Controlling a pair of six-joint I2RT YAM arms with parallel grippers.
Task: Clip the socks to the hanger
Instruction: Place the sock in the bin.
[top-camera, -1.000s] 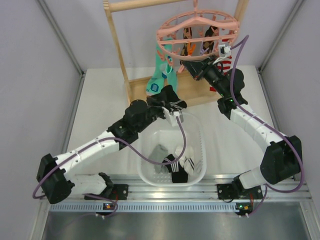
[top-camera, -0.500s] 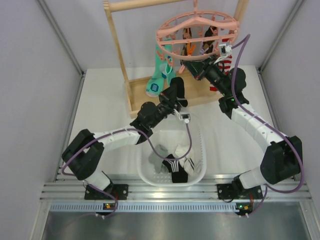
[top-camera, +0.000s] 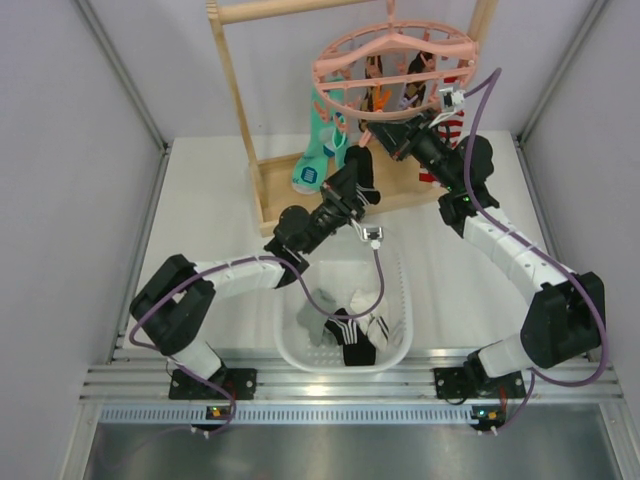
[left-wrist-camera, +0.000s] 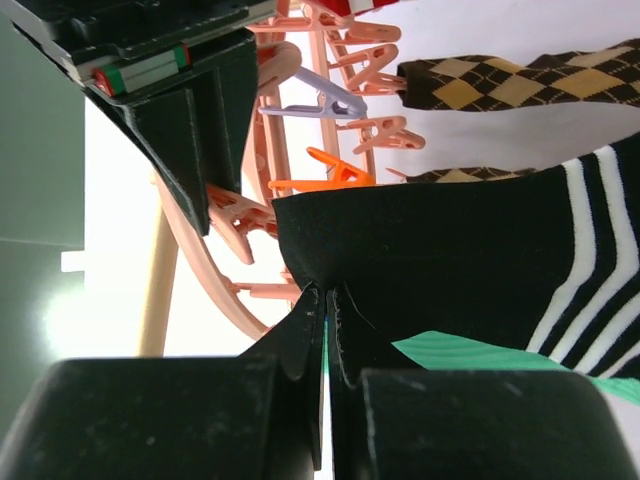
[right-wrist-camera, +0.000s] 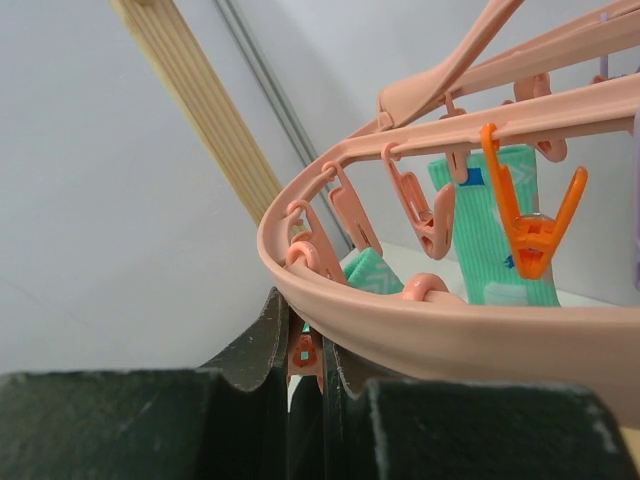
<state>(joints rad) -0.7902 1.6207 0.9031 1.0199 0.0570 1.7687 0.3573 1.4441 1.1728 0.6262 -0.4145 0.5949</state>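
A black sock with white stripes (left-wrist-camera: 450, 250) is pinched at its edge in my left gripper (left-wrist-camera: 325, 292), which is shut on it. In the top view the left gripper (top-camera: 358, 187) holds that sock (top-camera: 363, 176) up just below the round pink hanger (top-camera: 352, 48). My right gripper (right-wrist-camera: 305, 325) is shut on a pink clip peg (right-wrist-camera: 303, 355) hanging under the hanger's outer ring (right-wrist-camera: 450, 340). From above, the right gripper (top-camera: 386, 140) sits under the hanger's near rim, close beside the raised sock. More socks (top-camera: 350, 335) lie in the basket.
A white basket (top-camera: 404, 290) stands between the arm bases. The wooden frame rack (top-camera: 235, 90) carries the hanger. Teal socks (top-camera: 320, 150), a brown argyle sock (left-wrist-camera: 520, 75) and a red-and-white one (top-camera: 455, 130) hang from it. An orange peg (right-wrist-camera: 530, 230) dangles nearby.
My left arm has stretched up and away from the basket, carrying the black sock toward the hanger's near rim. The right arm has stayed still on its peg.
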